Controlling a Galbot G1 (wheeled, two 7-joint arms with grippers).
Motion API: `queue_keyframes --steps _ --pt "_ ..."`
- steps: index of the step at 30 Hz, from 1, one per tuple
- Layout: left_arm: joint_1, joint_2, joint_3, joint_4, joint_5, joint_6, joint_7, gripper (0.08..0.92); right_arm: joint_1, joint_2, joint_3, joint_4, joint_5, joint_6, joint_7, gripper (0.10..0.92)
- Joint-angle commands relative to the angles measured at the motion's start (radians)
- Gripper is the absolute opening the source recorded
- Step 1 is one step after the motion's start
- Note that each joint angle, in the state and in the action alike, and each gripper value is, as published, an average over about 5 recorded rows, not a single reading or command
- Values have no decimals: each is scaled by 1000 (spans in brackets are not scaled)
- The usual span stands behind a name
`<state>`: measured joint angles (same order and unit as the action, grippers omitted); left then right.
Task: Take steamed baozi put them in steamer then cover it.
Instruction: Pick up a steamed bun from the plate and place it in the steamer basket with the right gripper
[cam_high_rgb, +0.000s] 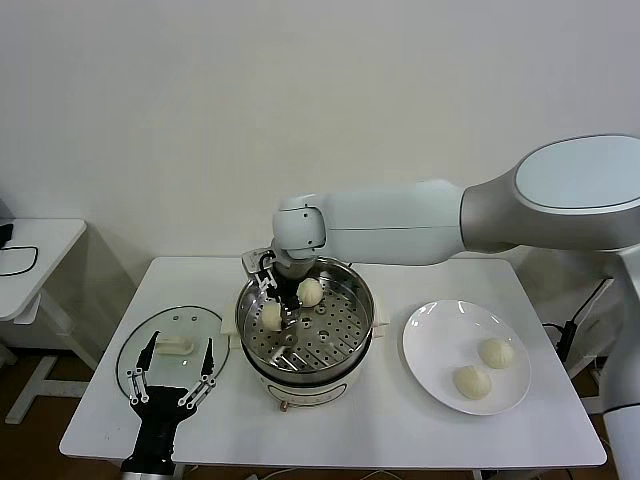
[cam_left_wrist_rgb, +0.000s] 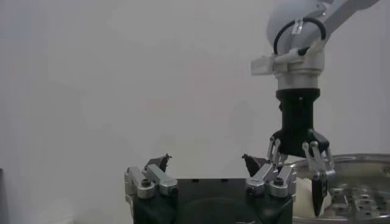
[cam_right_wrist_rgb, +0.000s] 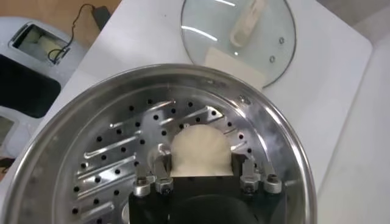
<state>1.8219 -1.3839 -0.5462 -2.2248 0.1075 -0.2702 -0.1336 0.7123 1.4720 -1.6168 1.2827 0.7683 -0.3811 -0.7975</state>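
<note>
Fingers of my right gripper (cam_right_wrist_rgb: 201, 176) clamp a baozi (cam_right_wrist_rgb: 198, 149) over the steamer (cam_high_rgb: 350, 300) tray, mid-table. My left gripper (cam_high_rgb: 170, 372) hovers spread above the cover (cam_high_rgb: 150, 335) at the table's (cam_high_rgb: 400, 420) left edge; white wall behind.

head overlooks table; wrists near steamer (cam_high_rgb: 305, 320).

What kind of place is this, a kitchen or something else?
Probably a lab or test room set up for cooking, not a real kitchen: a plain white table against a bare wall, with only a steamer, a glass lid and a plate of buns.
</note>
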Motion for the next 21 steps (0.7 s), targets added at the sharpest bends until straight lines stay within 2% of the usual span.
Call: queue_keyframes --steps 1,9,17,21 --pt "-1 0 -1 2 -2 -1 -1 823 -29 33 -4 -28 -7 -9 16 664" --pt "-2 -1 -4 3 -3 0 -2 823 -47 25 5 -26 -14 -3 5 697" --pt "0 -2 -4 1 -2 3 -1 823 -34 -9 21 5 -20 3 -18 804" --pt "1 -1 -6 -2 -2 4 -2 823 -13 -62 36 36 -30 10 -33 821"
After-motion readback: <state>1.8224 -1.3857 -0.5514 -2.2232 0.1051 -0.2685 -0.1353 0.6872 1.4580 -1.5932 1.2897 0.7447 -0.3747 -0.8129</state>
